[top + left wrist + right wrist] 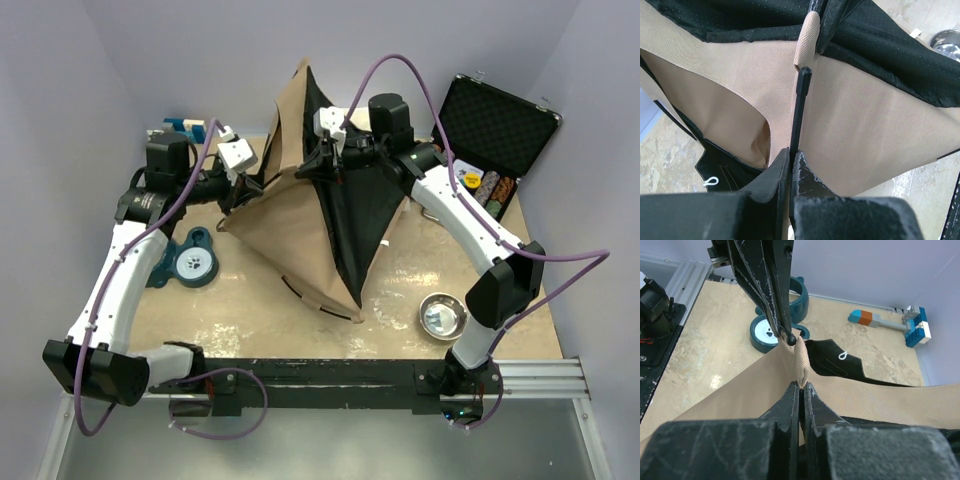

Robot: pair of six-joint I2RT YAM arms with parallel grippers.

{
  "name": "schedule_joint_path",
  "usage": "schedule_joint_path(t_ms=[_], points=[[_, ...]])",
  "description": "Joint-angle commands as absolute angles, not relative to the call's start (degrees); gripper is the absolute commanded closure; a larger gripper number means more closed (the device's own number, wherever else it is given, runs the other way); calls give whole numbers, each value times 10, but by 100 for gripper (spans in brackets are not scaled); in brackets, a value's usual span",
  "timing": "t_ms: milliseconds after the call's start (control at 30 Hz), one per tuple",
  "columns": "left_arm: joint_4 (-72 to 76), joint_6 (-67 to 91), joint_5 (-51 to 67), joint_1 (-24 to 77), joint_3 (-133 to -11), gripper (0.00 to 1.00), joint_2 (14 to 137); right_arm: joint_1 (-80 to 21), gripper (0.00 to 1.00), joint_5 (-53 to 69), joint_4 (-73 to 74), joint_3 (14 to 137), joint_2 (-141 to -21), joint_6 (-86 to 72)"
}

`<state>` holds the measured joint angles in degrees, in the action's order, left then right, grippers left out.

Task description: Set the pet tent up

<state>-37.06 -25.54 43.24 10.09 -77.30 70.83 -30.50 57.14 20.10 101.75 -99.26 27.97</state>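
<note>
Tent point(290, 240) sits mid-counter, slumped rather than standing. Tan panels sag toward 6 o'clock, black lining lies open down the middle, and one peak pokes up at 12. I'd call this under halfway.

Left pincer point(791, 160) is clamped tight on a thin black pole point(799, 110). The pole's tip sits right at a tan tab point(806, 37) on the tent's edge. Right pincer point(801, 387) is pinched shut on that same tab, holding it up. The two pincers face each other, close together, around 11 to 12 o'clock on the tent. I can't tell for sure whether the tip has gone in; I judge not yet.

Left to do, as I read it: seat this pole end, seat any others, then get the frame standing with the opening clear.

The counter point(400, 270) is crowded. Dish point(190, 262) is at the tent's 9 o'clock, just beside my left forearm. Bowl point(442, 315) is at 4 o'clock, near the right arm's elbow. Open case point(500, 130) is at 2 o'clock and blocks point(190, 127) at 10. Walls close in on three sides. The freest strip is at 6 o'clock, between the tent and the arm bases.
</note>
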Motion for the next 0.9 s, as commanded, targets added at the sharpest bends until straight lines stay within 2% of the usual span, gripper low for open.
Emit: schedule_joint_path(t_ms=[0,867], points=[[-417,-235,382,102,-753,100,731,-304,100,596,183,1019,-966,270],[-423,-234,401,117,-762,100,740,-305,100,600,174,1004,-961,261]])
